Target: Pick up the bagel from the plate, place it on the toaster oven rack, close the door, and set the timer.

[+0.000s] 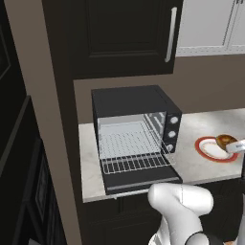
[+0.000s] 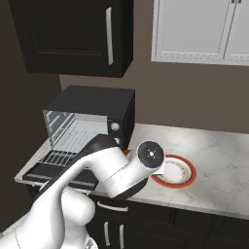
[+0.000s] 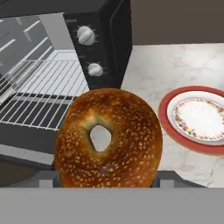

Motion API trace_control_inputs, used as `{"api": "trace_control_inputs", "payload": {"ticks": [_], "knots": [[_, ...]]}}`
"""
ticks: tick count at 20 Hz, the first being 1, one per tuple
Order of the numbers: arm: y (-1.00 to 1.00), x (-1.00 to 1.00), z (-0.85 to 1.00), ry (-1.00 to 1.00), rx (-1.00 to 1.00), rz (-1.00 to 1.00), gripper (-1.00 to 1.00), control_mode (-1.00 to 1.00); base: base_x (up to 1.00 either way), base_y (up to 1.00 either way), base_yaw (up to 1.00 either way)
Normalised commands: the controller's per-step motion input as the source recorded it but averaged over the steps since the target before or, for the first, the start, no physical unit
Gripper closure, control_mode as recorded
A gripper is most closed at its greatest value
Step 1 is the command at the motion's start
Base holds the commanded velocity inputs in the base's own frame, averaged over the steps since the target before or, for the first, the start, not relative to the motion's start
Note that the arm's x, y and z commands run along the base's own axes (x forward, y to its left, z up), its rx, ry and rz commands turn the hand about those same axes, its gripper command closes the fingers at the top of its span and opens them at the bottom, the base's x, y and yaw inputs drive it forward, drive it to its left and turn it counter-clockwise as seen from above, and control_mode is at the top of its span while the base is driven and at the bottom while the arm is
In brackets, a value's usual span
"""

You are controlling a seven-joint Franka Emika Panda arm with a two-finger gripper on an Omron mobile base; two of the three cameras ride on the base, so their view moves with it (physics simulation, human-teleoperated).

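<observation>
Fingertips hidden behind the bagel (image 3: pixel 108 139) they clamp, plate (image 3: pixel 168 122) cut off, oven door folded down flat

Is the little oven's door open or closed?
Open. The door lies folded down flat in front of the toaster oven, and the wire rack sticks out over it, with nothing on it.

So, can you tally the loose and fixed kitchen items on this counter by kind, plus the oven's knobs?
Bagel: 1, lifted off the plate, right in front of the hand camera
Plate: 1, bare, on the counter
Toaster oven: 1, door open
Toaster oven rack: 1, partly slid out
Knobs: 3
Total: 7
</observation>
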Motion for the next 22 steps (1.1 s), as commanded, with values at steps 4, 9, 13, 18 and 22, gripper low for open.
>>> {"api": "trace_control_inputs", "payload": {"ticks": [4,9,13,18,22], "knots": [[0.88,-0.06,0.17,0.07,-0.08,0.25,1.0,-1.0,0.0,0.0,0.0],[0.88,-0.09,0.12,0.03,-0.08,0.23,1.0,-1.0,0.0,0.0,0.0],[0.79,-0.08,0.01,-0.03,-0.06,0.2,1.0,-1.0,0.0,0.0,0.0],[0.68,0.0,0.0,-0.18,-0.01,0.13,1.0,-1.0,0.0,0.0,0.0],[0.6,0.13,0.0,-0.07,-0.03,0.01,1.0,-1.0,0.0,0.0,0.0]]}}
